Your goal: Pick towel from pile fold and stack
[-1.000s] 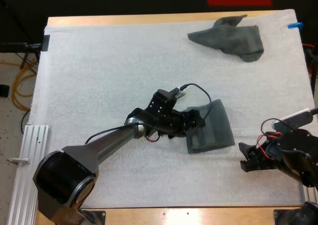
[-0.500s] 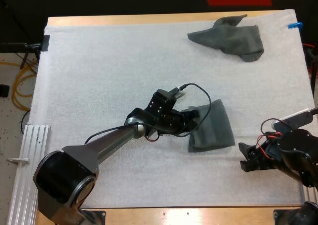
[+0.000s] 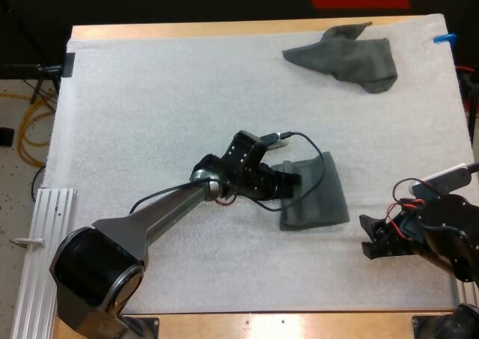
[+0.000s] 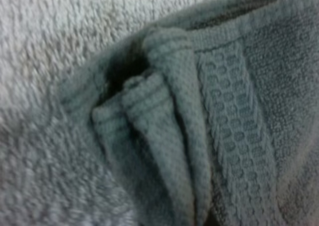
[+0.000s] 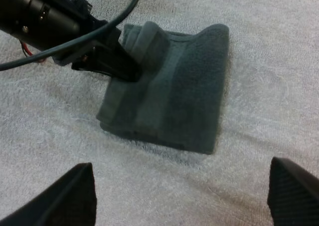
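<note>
A folded grey-green towel [image 3: 323,198] lies on the white mat [image 3: 150,114] right of centre. My left gripper [image 3: 293,182] is at its left edge, shut on a bunched fold of the folded towel [image 4: 164,116]. The right wrist view shows those dark fingers [image 5: 124,66] pinching the raised edge of the towel [image 5: 184,101]. My right gripper [image 3: 374,242] hovers open to the right of the towel and a little nearer the front, with its fingers [image 5: 70,196] wide apart and nothing between them. A crumpled towel [image 3: 348,58] lies at the far right of the mat.
An aluminium rail [image 3: 41,249] runs along the table's left front edge. Bare mat spreads over the left half and the middle back.
My left gripper has shut on the towel's left edge and drawn it slightly left, bunching the fold. The right arm has not moved.
</note>
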You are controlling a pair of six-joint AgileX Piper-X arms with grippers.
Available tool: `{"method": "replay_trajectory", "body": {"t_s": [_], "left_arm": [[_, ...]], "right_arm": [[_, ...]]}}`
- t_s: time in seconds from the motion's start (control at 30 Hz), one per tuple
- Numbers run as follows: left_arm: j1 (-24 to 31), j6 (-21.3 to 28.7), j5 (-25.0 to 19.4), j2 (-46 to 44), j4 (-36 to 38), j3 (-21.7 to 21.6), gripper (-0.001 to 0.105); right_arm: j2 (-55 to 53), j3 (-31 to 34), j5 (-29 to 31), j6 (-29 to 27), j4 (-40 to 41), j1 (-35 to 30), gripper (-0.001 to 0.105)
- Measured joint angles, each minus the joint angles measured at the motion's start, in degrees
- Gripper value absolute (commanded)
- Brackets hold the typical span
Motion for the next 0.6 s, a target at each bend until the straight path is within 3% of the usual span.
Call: {"method": "replay_trajectory", "body": {"t_s": [0.3, 0.6], "left_arm": [[5.7, 18.55, -10.21, -2.8, 18.33, -8.61, 0.0], [15.54, 40.42, -29.8, -3.97, 37.82, -13.1, 0.0]], "right_arm": [[0.0, 0.0, 0.66, 0.0, 0.0, 0.0, 0.069], [0.0, 0.0, 0.66, 0.0, 0.0, 0.0, 0.069]]}}
